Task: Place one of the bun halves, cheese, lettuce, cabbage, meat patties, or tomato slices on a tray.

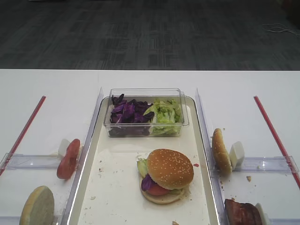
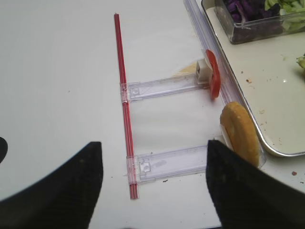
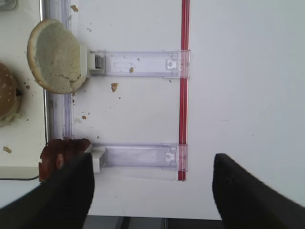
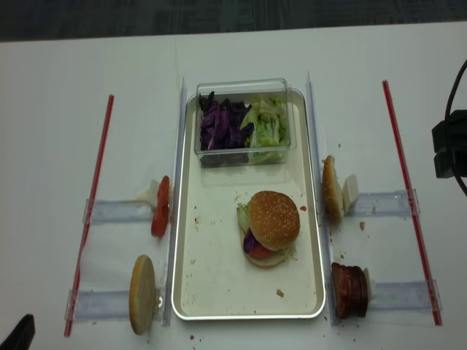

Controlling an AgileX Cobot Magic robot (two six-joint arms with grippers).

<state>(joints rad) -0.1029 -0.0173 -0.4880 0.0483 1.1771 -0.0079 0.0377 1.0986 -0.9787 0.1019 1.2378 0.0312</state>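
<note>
On the cream tray sits a stacked burger topped by a sesame bun half, with tomato, cabbage and lettuce peeking out beneath. A clear tub holds purple cabbage and lettuce. Left of the tray, a tomato slice and a bun half stand on edge. To the right stand another bun half and a meat patty. Cheese shows by the tomato slice. My left gripper and right gripper are open, holding nothing, each above the bare table beside its holders.
Clear plastic holder rails lie across the white table on both sides, ending at red strips. Crumbs dot the tray and the table. The table's front edge shows close below the right gripper.
</note>
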